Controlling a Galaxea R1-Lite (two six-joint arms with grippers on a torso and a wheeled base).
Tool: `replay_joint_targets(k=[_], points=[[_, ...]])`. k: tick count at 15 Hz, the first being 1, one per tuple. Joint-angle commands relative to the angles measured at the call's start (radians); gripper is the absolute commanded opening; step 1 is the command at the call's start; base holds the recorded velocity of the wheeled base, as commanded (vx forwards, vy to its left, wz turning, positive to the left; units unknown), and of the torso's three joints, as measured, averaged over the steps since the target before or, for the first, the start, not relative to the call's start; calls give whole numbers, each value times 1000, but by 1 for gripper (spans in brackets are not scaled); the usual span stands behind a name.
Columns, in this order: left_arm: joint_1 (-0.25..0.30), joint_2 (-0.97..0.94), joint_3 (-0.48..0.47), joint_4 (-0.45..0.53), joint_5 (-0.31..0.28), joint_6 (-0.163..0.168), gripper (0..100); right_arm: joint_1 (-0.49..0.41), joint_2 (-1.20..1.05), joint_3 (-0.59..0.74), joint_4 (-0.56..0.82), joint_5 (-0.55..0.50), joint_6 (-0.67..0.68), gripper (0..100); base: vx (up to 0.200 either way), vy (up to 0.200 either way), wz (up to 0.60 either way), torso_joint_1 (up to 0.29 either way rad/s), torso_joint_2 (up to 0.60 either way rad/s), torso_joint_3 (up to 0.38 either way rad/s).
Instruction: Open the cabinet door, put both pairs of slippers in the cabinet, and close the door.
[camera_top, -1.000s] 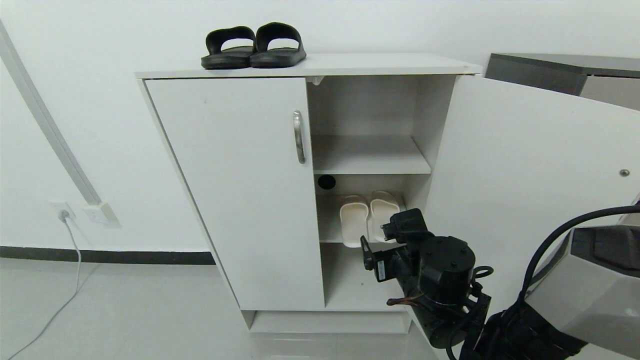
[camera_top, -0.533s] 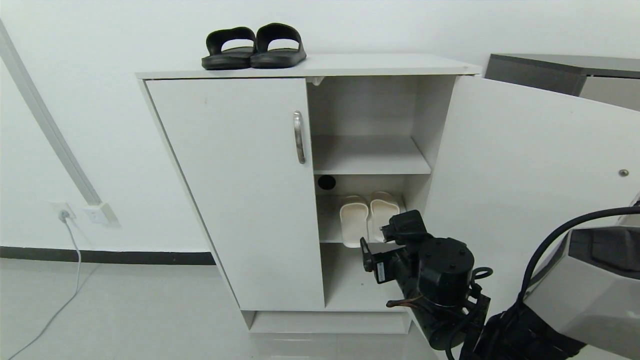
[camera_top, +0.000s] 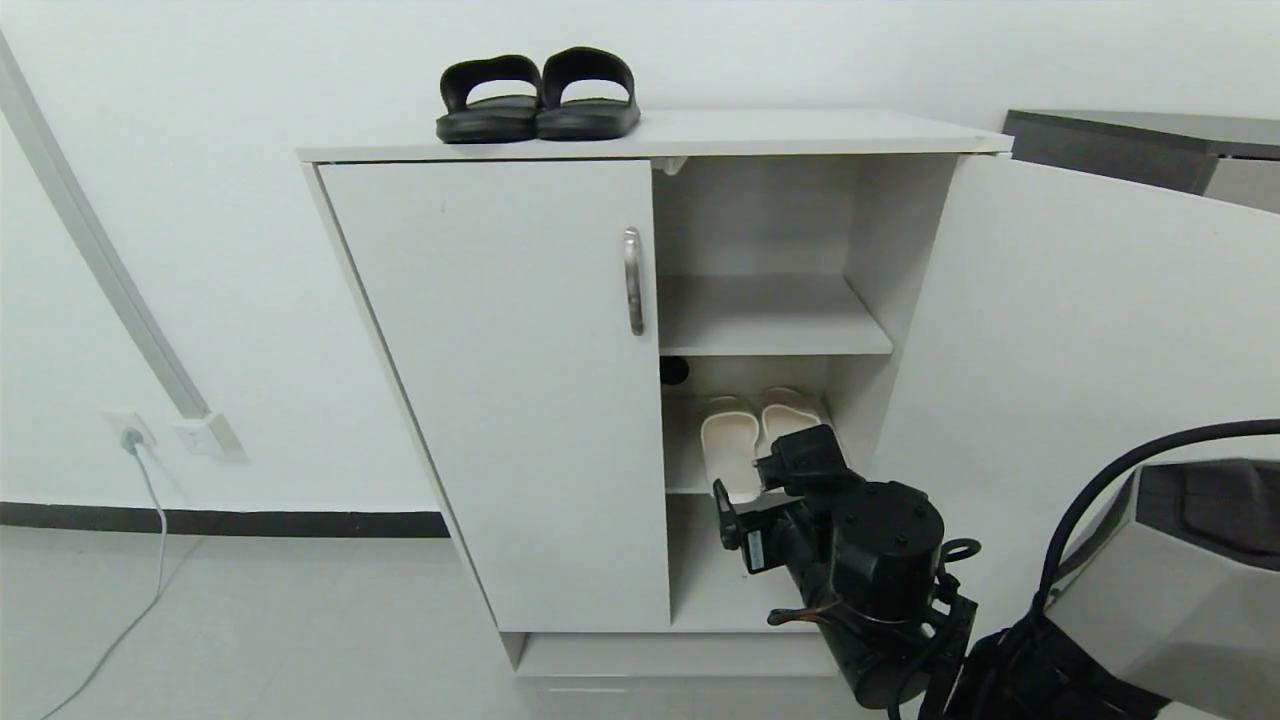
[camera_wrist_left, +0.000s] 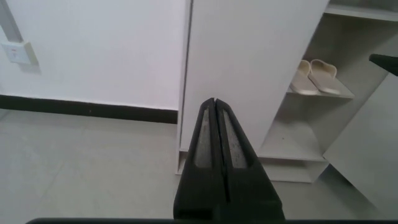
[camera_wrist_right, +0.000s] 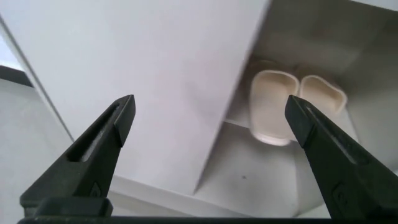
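Already done: opened cabinet door (camera_top: 1080, 350); stowed beige slippers (camera_top: 730, 445) on middle shelf (camera_top: 682, 455).
Outstanding: shelve black slippers (camera_top: 540, 95) from cabinet top (camera_top: 800, 130); shut door.
Right gripper (camera_wrist_right: 210, 106): apart, empty, facing shelves.
Left gripper (camera_wrist_left: 215, 106): together, empty.

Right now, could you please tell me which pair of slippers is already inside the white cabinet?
The cream-white pair of slide slippers, side by side on the second shelf down. The black pair sits outside, on the cabinet's top.
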Motion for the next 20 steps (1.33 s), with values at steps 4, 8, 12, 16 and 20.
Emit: replay_joint_targets(k=[4, 8, 12, 16, 20], points=[[1, 0, 0, 0, 0, 0, 0, -3, 0, 3, 1, -5, -2, 100, 0, 200, 0, 4, 4, -1], [1, 2, 0, 0, 0, 0, 0, -3, -1, 14, -4, -7, 0, 100, 0, 200, 0, 0, 4, 6], [1, 0, 0, 0, 0, 0, 0, -1, -3, 38, -37, -5, -5, 100, 0, 200, 0, 1, 5, 1], [1, 0, 0, 0, 0, 0, 0, -3, -1, 40, -48, -4, -5, 100, 0, 0, 0, 0, 0, 0], [1, 2, 0, 0, 0, 0, 0, -24, -13, 37, -54, 34, -5, 100, 0, 0, 0, 0, 0, 0]])
